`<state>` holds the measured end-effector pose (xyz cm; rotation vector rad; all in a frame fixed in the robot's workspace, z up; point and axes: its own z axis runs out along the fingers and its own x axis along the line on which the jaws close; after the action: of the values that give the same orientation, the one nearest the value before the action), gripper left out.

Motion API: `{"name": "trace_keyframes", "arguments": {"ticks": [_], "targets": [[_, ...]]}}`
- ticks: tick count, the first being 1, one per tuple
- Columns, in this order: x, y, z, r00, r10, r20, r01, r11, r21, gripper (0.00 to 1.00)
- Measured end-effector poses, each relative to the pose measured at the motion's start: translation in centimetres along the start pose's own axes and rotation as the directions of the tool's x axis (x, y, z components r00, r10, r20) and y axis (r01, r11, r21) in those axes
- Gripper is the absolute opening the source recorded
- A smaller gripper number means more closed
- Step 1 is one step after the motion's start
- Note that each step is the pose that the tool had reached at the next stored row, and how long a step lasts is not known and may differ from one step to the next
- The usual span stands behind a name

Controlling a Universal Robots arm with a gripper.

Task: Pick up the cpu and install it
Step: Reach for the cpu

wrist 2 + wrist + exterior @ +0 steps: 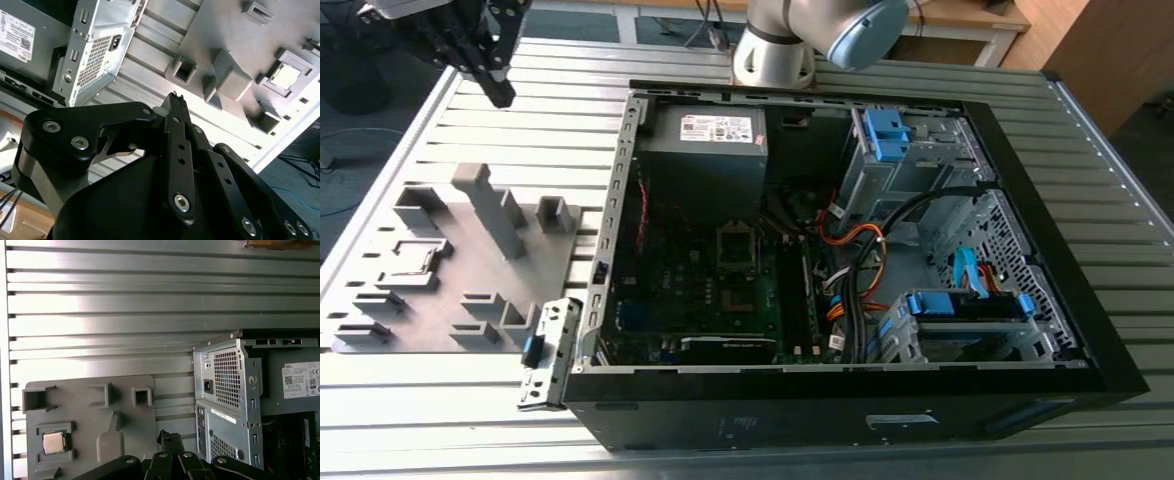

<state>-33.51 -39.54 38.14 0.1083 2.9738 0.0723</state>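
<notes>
The cpu (pixel 53 442) is a small silver square chip lying flat in a square nest of the grey fixture tray (pixel 125 415); the second wrist view also has the cpu (pixel 286 76) in that nest. My gripper (pixel 498 93) hangs high over the table at the exterior view's upper left, beyond the tray's far end and well apart from the chip. Its black fingertips (pixel 175 98) meet with nothing between them, so it is shut. The open computer case (pixel 620 200) lies on its side beside the tray, with the black socket frame (pixel 736 245) on its motherboard.
The fixture tray (pixel 448 269) carries several upright grey blocks (pixel 491 205) near the cpu nest. A grey power supply with a white label (pixel 707 130) sits in the case's far corner, with cables and blue drive brackets (pixel 887 135) at the exterior view's right. The table (pixel 560 90) is ribbed metal.
</notes>
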Motion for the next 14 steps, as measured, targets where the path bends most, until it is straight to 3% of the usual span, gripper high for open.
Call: {"name": "trace_keyframes", "arguments": {"ticks": [7, 14], "targets": [[2.25, -0.15, -0.13, 1.0, 0.0, 0.0055, 0.0, 1.0, -0.0003, 0.11], [2.57, -0.17, -0.15, 1.0, 0.0, 0.0056, 0.0, 1.0, -0.0003, 0.11]]}}
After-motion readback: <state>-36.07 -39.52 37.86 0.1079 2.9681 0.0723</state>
